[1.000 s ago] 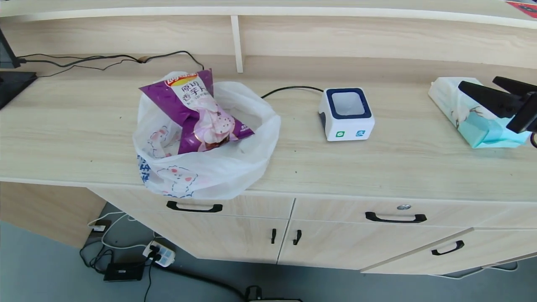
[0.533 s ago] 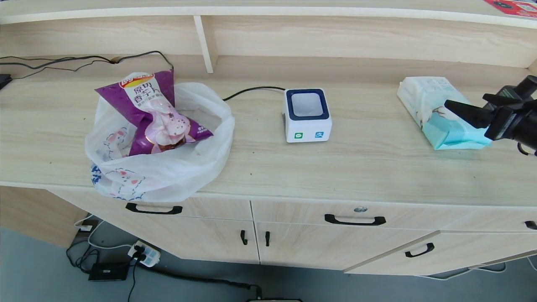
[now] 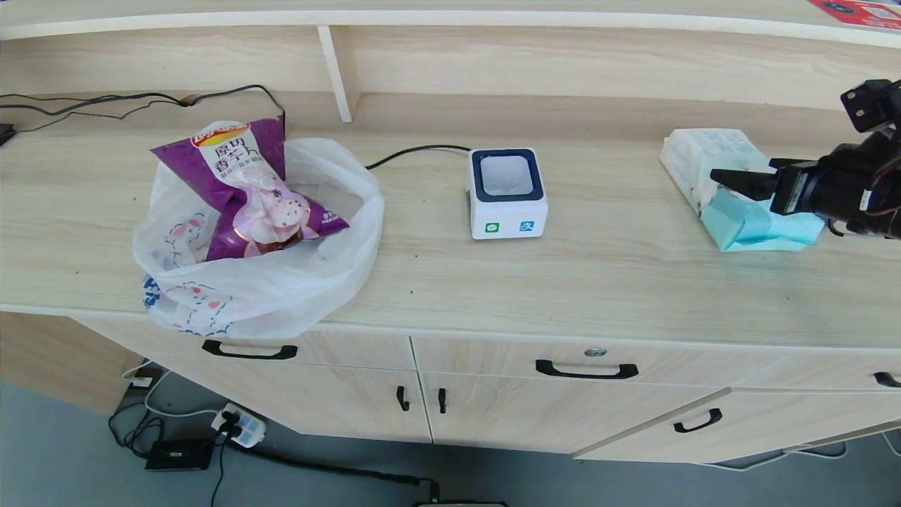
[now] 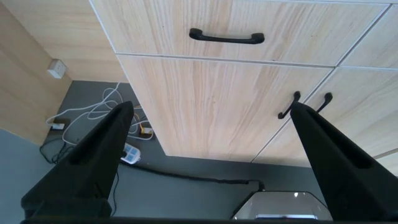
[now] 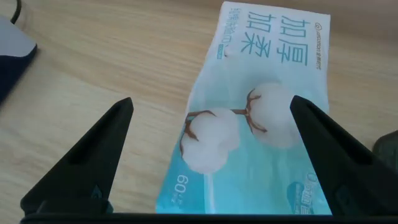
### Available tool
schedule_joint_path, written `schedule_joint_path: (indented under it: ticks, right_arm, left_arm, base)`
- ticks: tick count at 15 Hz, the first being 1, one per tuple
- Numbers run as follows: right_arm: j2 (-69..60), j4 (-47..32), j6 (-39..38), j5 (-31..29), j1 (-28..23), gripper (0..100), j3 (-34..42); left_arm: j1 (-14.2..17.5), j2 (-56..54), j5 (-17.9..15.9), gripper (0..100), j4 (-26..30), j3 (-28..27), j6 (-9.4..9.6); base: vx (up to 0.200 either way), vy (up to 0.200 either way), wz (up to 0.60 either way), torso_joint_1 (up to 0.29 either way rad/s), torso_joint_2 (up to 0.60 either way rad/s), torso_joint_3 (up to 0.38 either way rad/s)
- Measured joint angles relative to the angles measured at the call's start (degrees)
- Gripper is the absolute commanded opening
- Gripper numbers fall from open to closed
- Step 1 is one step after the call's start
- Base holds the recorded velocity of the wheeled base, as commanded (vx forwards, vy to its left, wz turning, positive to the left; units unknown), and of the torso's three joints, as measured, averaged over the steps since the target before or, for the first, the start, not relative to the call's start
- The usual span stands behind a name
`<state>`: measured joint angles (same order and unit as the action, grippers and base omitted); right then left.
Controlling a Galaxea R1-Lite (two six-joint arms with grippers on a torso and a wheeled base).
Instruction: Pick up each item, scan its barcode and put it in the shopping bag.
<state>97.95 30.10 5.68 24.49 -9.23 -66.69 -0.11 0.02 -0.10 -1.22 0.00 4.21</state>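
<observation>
- Now the right hand (image 5: pixel 211 102) is open, its fingers spread wide and pointed at the tissue pack (image 3: pixel 704 158); the pack lies flat at the desk's (image 3: pixel 619 274) right end
- The left hand (image 4: pixel 211 106) is open too, low before the cabinet doors (image 4: pixel 186 87)
- The chip bag (image 3: pixel 246 190) stands in the shopping bag (image 3: pixel 281 289); the scanner (image 3: pixel 507 193) sits between bag and pack

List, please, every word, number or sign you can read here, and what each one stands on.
"加厚加柔": tissue pack, large characters.
"60": the same pack's teal part.
"原切香芋片": purple chip bag.
On the scanner: one green and one blue icon, no words.
On the shopping bag: blue print, too creased to read.
Finer print elsewhere: too small to read.
</observation>
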Motion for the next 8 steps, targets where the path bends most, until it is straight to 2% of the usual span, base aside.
schedule_joint_path:
  ticks: [8]
  right_arm:
    - [5.68, -2.40, 3.12, -1.04, -2.84, 100, -5.41]
  left_arm:
    - [0.00, 0.00, 0.00, 100, -0.01, 0.00, 0.11]
  base:
    - [0.000, 0.000, 0.00, 0.000, 0.00, 0.000]
